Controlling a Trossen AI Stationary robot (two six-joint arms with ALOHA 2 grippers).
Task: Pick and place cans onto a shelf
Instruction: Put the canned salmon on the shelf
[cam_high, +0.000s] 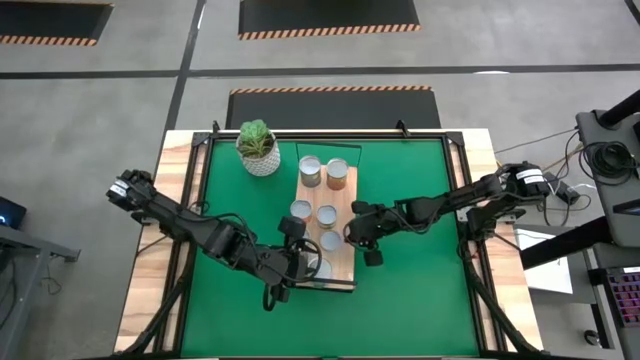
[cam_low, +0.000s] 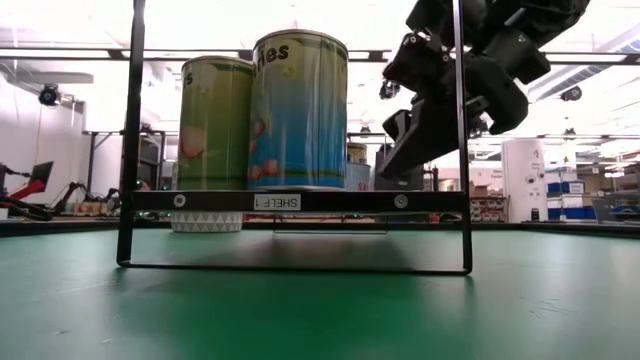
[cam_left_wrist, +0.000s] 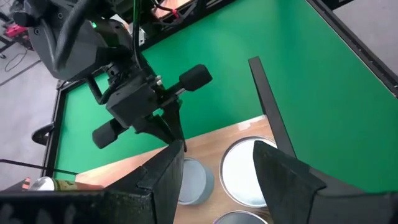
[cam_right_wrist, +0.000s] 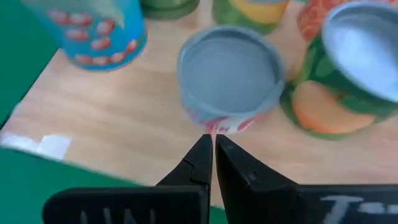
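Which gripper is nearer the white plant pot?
Left, marginally. The left gripper is over the shelf's near end; the right gripper is beside its right edge. Both are far from the pot.

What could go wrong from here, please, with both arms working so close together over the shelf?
1. The left end effector and right end effector sit near each other above the shelf, so the arms might collide.
2. The cans stand tightly grouped; the right end effector's shut fingers are right beside one can and might nudge it into its neighbours.
3. The left end effector hangs open over a can near the shelf's edge, which could get pushed off.
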